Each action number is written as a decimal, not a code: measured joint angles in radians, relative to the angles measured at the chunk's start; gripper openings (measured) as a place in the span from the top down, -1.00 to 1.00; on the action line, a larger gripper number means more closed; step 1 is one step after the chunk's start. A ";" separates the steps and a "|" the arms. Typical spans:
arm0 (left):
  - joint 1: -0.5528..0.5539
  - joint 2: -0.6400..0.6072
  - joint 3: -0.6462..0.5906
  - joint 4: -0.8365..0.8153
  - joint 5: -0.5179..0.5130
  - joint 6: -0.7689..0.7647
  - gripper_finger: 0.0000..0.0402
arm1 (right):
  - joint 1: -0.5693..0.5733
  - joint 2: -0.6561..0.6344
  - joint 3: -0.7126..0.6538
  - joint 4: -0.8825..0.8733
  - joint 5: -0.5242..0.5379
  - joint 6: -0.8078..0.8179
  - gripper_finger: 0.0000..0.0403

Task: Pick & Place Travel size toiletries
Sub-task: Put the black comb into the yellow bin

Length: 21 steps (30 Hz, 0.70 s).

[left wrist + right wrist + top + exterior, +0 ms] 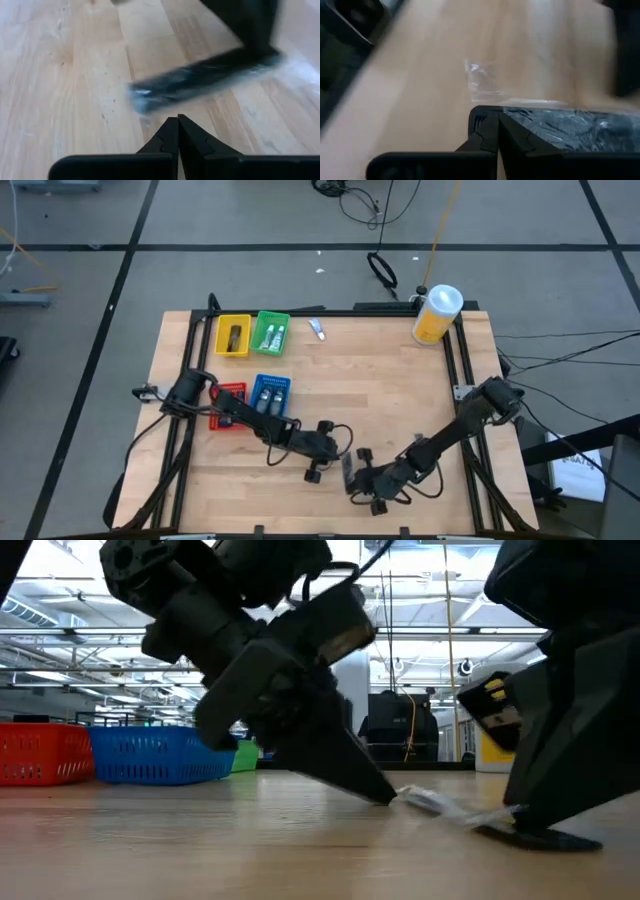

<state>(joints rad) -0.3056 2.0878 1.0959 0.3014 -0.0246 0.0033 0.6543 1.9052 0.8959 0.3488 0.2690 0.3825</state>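
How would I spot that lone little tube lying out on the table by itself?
Start at the wooden table and find the big yellow container at its far right corner. Look along that far edge towards the green tray. The tube lies on bare wood just beside that tray: small, white with a bluish mark, and the only item not in a tray or near the grippers.

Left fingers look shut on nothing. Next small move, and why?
Probably reopen the left gripper and ease it toward the dark wrapped piece. Its fingers are shut with the piece lying ahead, ungripped. The right gripper presses shut against that piece's wrapper.
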 joint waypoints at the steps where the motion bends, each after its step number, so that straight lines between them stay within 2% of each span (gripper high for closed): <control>1: -0.003 -0.002 0.002 -0.024 -0.001 -0.012 0.97 | 0.000 -0.024 0.000 -0.058 0.018 0.014 1.00; 6: -0.026 -0.029 0.001 -0.093 -0.005 -0.031 0.96 | 0.000 -0.149 -0.003 -0.346 0.096 0.085 1.00; 8: -0.038 -0.055 -0.002 -0.096 -0.002 -0.016 0.99 | 0.000 -0.195 -0.003 -0.387 0.100 0.094 1.00; 13: -0.037 -0.082 0.001 0.112 -0.104 -0.025 0.97 | 0.009 -0.269 -0.002 -0.378 0.101 0.080 1.00; 15: -0.007 -0.061 0.007 0.183 -0.103 -0.015 0.99 | 0.009 -0.268 -0.002 -0.362 0.100 0.098 1.00; 19: 0.062 -0.006 0.037 0.192 -0.106 -0.005 0.97 | 0.016 -0.204 -0.002 -0.342 0.109 0.148 1.00; 21: 0.095 0.024 0.070 0.206 -0.066 0.009 0.98 | 0.025 -0.158 -0.003 -0.320 0.128 0.161 1.00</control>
<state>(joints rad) -0.2107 2.1118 1.1663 0.5073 -0.0908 0.0119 0.6794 1.7476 0.8928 0.0286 0.3965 0.5440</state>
